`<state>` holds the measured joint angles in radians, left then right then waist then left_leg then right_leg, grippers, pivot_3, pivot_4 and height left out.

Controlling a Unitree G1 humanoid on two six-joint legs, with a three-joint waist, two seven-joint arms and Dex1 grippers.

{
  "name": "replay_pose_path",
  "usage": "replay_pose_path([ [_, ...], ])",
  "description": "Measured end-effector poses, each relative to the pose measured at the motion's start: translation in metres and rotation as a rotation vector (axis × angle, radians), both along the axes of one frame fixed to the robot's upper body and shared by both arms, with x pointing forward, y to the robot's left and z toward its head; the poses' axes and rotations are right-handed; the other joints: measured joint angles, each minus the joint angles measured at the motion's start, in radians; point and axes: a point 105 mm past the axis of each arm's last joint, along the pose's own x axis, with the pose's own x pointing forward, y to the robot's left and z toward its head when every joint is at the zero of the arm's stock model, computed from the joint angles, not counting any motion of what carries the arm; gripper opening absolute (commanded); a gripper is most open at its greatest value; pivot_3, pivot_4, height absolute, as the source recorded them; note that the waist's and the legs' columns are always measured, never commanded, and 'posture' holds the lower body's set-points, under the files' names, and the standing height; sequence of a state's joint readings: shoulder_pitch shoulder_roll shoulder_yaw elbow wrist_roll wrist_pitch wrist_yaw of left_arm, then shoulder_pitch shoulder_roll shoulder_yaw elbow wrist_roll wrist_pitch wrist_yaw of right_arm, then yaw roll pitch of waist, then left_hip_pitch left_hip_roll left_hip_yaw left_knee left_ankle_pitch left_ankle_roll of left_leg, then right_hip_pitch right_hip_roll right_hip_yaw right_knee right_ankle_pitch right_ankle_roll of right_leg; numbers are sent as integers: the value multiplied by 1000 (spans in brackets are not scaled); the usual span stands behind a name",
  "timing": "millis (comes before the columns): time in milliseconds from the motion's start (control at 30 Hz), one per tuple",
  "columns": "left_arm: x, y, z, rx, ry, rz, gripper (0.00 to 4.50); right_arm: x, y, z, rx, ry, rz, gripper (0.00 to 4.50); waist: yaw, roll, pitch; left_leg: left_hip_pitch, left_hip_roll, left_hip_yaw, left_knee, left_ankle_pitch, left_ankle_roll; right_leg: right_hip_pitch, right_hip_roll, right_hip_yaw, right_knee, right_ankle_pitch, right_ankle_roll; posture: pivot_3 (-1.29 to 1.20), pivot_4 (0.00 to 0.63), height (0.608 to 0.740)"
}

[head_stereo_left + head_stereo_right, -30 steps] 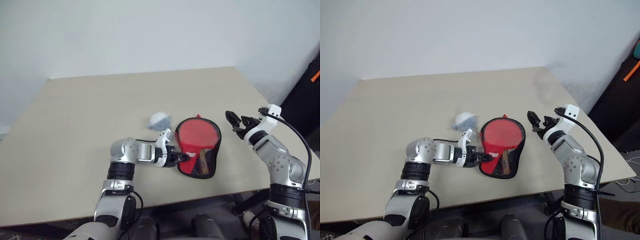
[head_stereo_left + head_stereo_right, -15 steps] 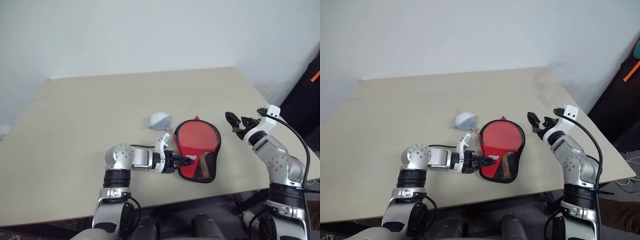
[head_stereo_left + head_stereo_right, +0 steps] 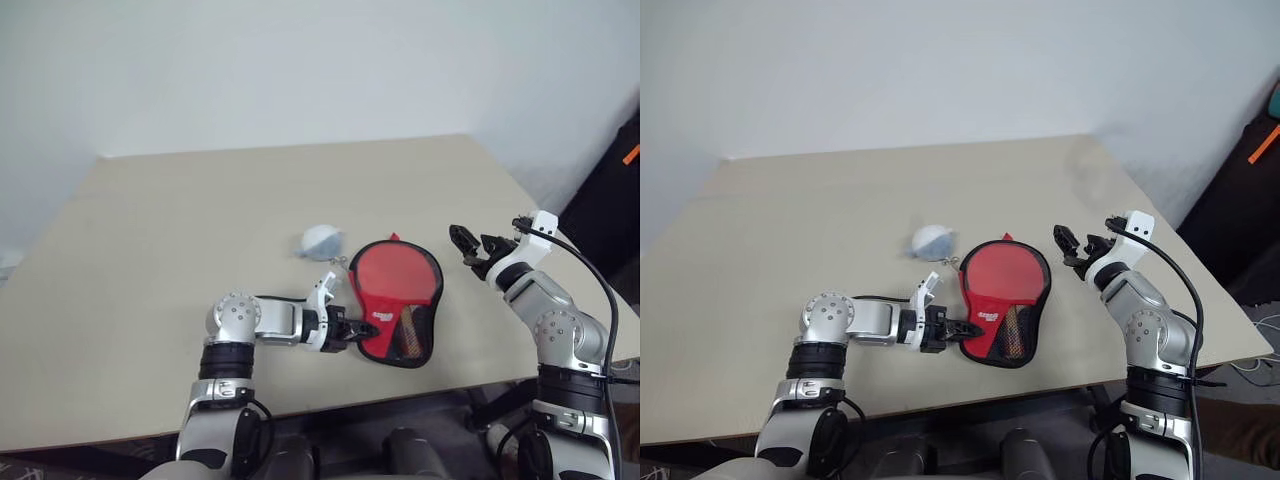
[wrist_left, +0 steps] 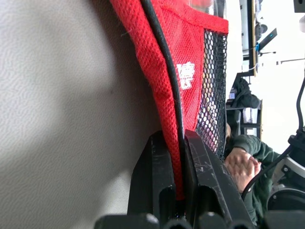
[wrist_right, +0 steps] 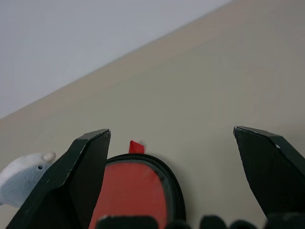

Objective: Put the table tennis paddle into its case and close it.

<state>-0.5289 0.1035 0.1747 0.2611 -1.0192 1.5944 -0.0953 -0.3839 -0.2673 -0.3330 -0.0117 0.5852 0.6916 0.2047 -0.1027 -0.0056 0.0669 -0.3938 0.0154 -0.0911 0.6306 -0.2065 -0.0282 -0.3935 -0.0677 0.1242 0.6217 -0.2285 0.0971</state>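
Beige table (image 3: 180, 210) before a white wall (image 3: 300, 60); left hand (image 3: 362, 327) pinches the case (image 3: 398, 300), right hand (image 3: 472, 248) spread.

left pincer (image 4: 180, 191) | clamped on case (image 4: 164, 71) edge | table (image 4: 62, 119) beside

- A beige desk (image 3: 180, 220) stands against a plain pale wall (image 3: 300, 70).
- At the right edge, a dark object (image 3: 610, 200) with an orange mark stands beside the desk.
- Light is soft and even.
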Motion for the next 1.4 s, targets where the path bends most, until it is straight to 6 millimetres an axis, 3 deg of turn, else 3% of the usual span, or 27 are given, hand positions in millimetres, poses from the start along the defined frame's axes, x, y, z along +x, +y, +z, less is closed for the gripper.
replay_pose_path([
  [200,-2,6,2,-31,20,1,57,0,3,-1,-3,4,8,4500,-3,0,0,0,0,0,-1,0,0,-1,0,0,0,0,0,0,0,740],
  [833,-60,15,1,4,6,-164,57,2,12,-6,-35,17,54,4500,1,1,0,-1,0,-1,-2,0,0,-2,0,0,0,-1,0,0,0,740],
  [867,-63,18,0,8,11,-163,574,1,12,-6,-36,18,55,4500,1,1,0,-1,0,-1,-2,0,0,-2,0,0,0,-1,-1,0,0,740],
  [1233,-70,17,14,-28,35,-130,4289,2,22,-13,-42,39,99,4500,2,1,0,-1,0,0,-1,-1,-8,-2,-1,0,-1,-1,-1,0,0,740],
  [1400,-52,19,16,-4,-13,-54,4432,5,24,-6,-37,17,113,4500,1,1,0,-1,-1,0,-1,0,-9,-3,-1,0,-2,-1,-1,0,0,740],
])
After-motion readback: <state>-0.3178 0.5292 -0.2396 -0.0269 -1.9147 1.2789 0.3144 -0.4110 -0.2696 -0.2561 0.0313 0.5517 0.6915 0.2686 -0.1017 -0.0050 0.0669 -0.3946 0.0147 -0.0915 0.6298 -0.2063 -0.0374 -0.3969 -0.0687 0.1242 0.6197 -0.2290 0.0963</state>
